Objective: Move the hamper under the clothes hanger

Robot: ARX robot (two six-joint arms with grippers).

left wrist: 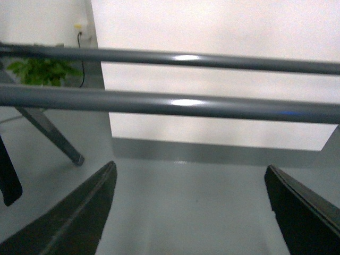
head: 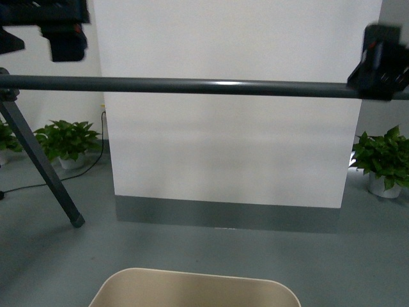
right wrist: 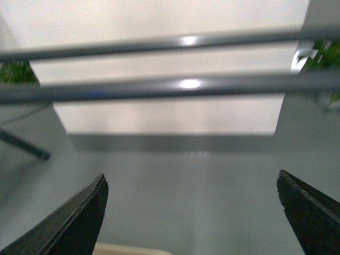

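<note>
The beige hamper (head: 192, 289) shows only its rounded rim at the bottom centre of the front view, on the floor in front of the clothes hanger. The hanger's dark grey bar (head: 192, 86) runs across the view, with a slanted leg (head: 41, 163) at the left. My left gripper (left wrist: 190, 167) is open and empty, raised near the bar's left end (head: 64, 32). My right gripper (right wrist: 191, 176) is open and empty, raised at the bar's right end (head: 383, 61). Both wrist views show two grey bars (left wrist: 170, 103) ahead. A sliver of the hamper (right wrist: 127, 249) shows in the right wrist view.
A white wall panel (head: 230, 147) with a grey base stands behind the hanger. Potted plants stand at the left (head: 67, 144) and at the right (head: 383, 163). A black cable (head: 38, 184) trails on the grey floor at the left.
</note>
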